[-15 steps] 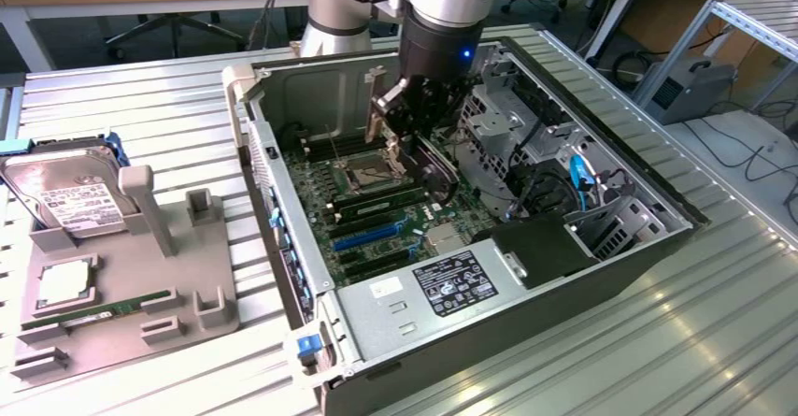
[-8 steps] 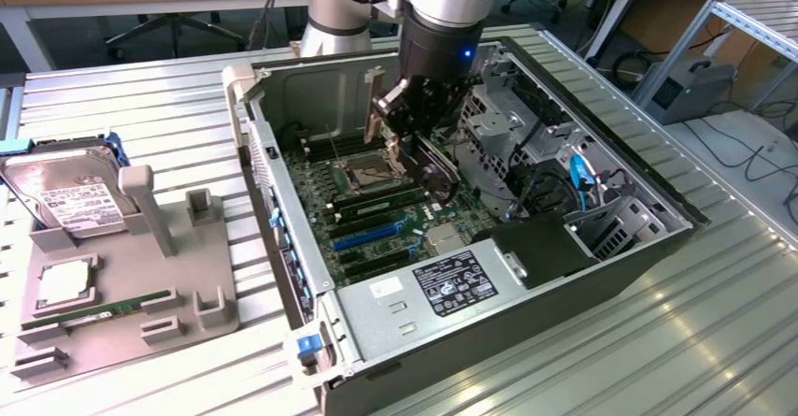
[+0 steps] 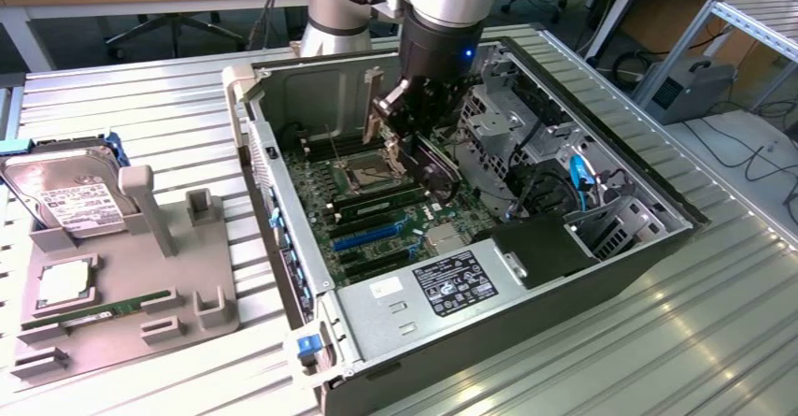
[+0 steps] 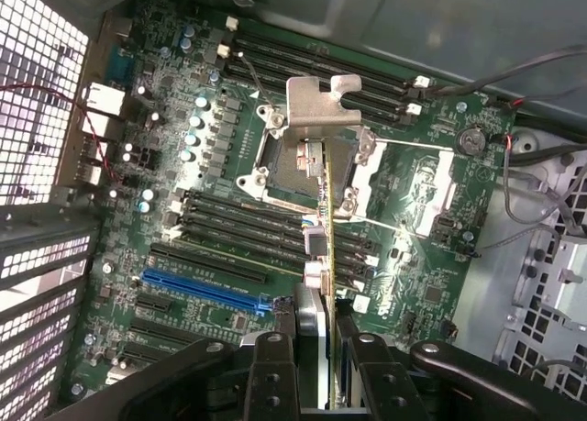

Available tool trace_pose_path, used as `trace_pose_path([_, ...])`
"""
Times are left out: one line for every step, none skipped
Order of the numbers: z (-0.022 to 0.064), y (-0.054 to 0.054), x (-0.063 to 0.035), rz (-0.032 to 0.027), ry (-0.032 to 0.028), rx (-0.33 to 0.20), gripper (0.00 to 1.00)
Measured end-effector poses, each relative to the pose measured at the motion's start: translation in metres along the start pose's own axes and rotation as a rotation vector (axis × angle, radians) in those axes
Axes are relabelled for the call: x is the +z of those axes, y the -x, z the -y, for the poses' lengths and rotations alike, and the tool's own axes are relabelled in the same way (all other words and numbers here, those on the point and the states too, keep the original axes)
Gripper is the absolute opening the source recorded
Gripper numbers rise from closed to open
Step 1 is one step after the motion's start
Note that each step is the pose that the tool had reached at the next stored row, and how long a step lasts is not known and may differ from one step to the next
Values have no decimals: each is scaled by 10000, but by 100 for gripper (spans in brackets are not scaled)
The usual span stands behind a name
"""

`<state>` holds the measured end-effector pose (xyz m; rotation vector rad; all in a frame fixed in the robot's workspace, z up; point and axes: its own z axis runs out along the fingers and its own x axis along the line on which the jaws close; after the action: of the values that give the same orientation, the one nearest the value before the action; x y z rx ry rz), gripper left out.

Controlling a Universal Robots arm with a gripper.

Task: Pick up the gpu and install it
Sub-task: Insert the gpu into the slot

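Note:
My gripper (image 3: 414,121) reaches down into the open computer case (image 3: 268,145), shut on the gpu (image 3: 435,168). The gpu is a thin dark card, held on edge above the green motherboard (image 3: 362,220). In the wrist view the gpu (image 4: 324,196) appears edge-on between my black fingers (image 4: 275,366), and the gripper (image 4: 316,352) clamps both of its faces. Its silvery bracket (image 4: 316,109) points away from the gripper, over the processor socket (image 4: 284,160). The card hangs clear of the board, not seated in any slot.
A blue expansion slot (image 4: 206,288) and black slots lie on the board beside the card. Drive cages and cables (image 3: 548,182) crowd the case at the exterior view's right. Outside the case, a grey fixture (image 3: 187,318) holds a hard drive (image 3: 75,201) and a green memory stick (image 3: 106,308).

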<state>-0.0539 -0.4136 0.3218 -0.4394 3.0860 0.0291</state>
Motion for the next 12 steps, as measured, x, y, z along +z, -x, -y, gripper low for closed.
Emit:
trace_pose_path([0, 0, 0, -1, 1, -36, 27])
trace_pose_path([0, 0, 0, -1, 2, -68, 27])
trace_pose_path([0, 0, 0, -2, 2, -103, 27])
trace_pose_path([0, 0, 0, -3, 4, -144, 27])
trace_pose_path([0, 0, 0, -3, 5, -175, 27])
trace_pose_path([0, 0, 0, -3, 5, -207, 27])
trace_pose_path([0, 0, 0, -4, 7, -240, 27])
trace_pose_path([0, 0, 0, -4, 7, -271, 27])
trace_pose_path([0, 0, 0, -5, 8, -304, 27])
trace_pose_path([0, 0, 0, -5, 9, -329, 27])
trace_pose_path([0, 0, 0, -6, 10, -369, 27])
trace_pose_path([0, 0, 0, -7, 11, -422, 27])
